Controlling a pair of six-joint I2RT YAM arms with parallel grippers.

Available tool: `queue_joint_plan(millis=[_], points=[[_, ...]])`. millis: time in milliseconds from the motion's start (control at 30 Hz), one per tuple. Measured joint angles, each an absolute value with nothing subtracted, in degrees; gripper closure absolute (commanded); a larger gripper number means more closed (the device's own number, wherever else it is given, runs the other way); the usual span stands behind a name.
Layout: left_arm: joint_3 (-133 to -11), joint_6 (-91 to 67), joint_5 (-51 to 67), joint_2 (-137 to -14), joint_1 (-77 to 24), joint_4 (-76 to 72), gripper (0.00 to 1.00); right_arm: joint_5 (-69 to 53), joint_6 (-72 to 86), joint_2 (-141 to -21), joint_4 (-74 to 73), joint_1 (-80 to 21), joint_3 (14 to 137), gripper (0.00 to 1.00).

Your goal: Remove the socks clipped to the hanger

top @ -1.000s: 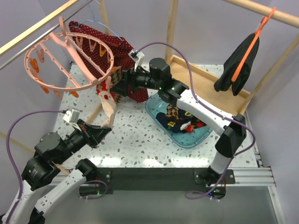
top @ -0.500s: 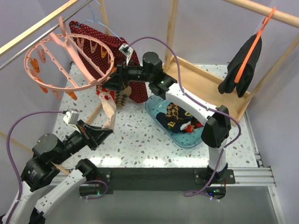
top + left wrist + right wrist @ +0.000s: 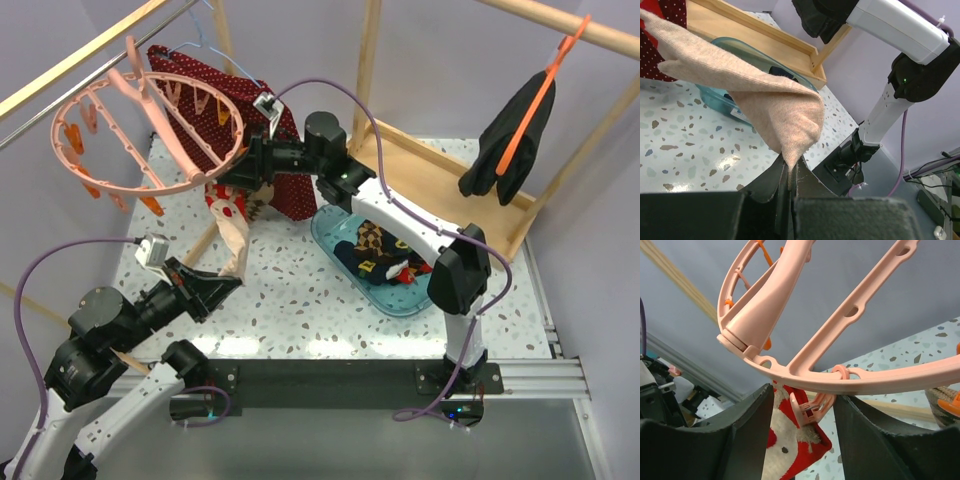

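Observation:
The pink ring hanger (image 3: 150, 130) hangs at the upper left, and its rim and spokes fill the right wrist view (image 3: 850, 375). A sock with a peach foot and a red-and-white cuff (image 3: 232, 235) hangs from a pink clip (image 3: 812, 407) on the rim. My right gripper (image 3: 238, 178) is open, one finger on each side of that clip (image 3: 802, 410). My left gripper (image 3: 222, 283) is shut on the sock's lower end (image 3: 787, 167). The sock (image 3: 765, 100) runs taut up and away from it. A brown checked sock (image 3: 262, 207) hangs beside it.
A teal tub (image 3: 430, 290) in the middle of the table holds several socks (image 3: 375, 250). A red dotted cloth (image 3: 225, 95) hangs behind the hanger. A wooden tray (image 3: 450, 180) and posts stand at the back. A black garment (image 3: 505, 140) hangs at the right.
My right arm has reached left and up to the hanger's rim, and its fingers now straddle the clip. The hanger shifted slightly. My left gripper keeps its hold on the sock.

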State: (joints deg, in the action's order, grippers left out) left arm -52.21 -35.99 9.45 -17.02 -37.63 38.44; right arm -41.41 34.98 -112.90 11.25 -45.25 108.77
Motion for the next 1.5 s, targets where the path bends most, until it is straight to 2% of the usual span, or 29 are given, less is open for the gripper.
queue_joint_plan(millis=[100, 133, 233, 300, 367, 400, 433, 667, 733, 867, 900, 967, 1000, 1100, 1300, 1500], points=[[-52.2, -36.0, 9.4, -16.9, -37.6, 38.5, 1.0, -41.6, 35.4, -113.4, 11.6, -45.3, 108.8, 0.54], [-52.2, -36.0, 9.4, -16.9, -37.6, 38.5, 1.0, -41.6, 35.6, -113.5, 11.6, -45.3, 108.8, 0.61], [-52.2, -36.2, 9.4, -16.9, -37.6, 38.5, 1.0, -41.6, 35.8, -113.8, 11.7, -45.3, 108.8, 0.66], [-52.2, -36.4, 9.4, -16.9, -37.6, 38.5, 1.0, -41.6, 35.9, -113.9, 11.6, -45.3, 108.8, 0.79], [-52.2, -36.4, 9.4, -16.9, -37.6, 38.6, 1.0, -41.7, 36.0, -114.0, 11.6, -45.3, 108.8, 0.87], [-52.2, -36.4, 9.4, -16.9, -37.6, 38.6, 1.0, -41.6, 36.1, -114.0, 11.5, -45.3, 108.8, 0.97], [-52.2, -36.4, 9.4, -16.8, -37.6, 38.7, 1.0, -41.5, 36.0, -114.0, 11.5, -45.3, 108.8, 1.0], [-52.2, -36.4, 9.4, -16.9, -37.6, 38.7, 1.0, -41.0, 35.7, -114.1, 9.6, -45.3, 109.4, 1.0], [-52.2, -36.4, 9.4, -16.9, -37.6, 38.7, 1.0, -40.7, 35.4, -114.1, 8.9, -45.3, 109.7, 0.83], [-52.2, -36.4, 9.3, -16.9, -37.6, 38.7, 1.0, -39.6, 34.3, -114.1, 6.9, -45.3, 109.8, 0.63], [-52.2, -36.4, 9.3, -16.9, -37.6, 38.7, 1.0, -39.5, 34.0, -114.1, 6.6, -45.3, 109.8, 0.47], [-52.3, -36.4, 9.1, -17.1, -37.6, 38.7, 1.0, -39.1, 33.5, -114.1, 6.4, -45.3, 109.8, 0.37], [-52.4, -36.4, 8.9, -17.3, -37.6, 38.7, 1.0, -38.8, 33.0, -114.1, 5.5, -45.3, 109.8, 0.27], [-52.4, -36.4, 8.2, -17.8, -37.6, 38.8, 1.0, -37.9, 31.9, -114.1, 2.0, -45.3, 109.8, 0.15], [-52.4, -36.4, 7.1, -18.4, -37.6, 38.8, 1.0, -33.8, 27.4, -113.2, -8.4, -45.3, 109.2, 0.02], [-52.4, -36.4, 6.0, -19.4, -37.6, 38.7, 1.0, -29.8, 23.4, -105.3, -16.8, -45.3, 100.5, 0.01]])
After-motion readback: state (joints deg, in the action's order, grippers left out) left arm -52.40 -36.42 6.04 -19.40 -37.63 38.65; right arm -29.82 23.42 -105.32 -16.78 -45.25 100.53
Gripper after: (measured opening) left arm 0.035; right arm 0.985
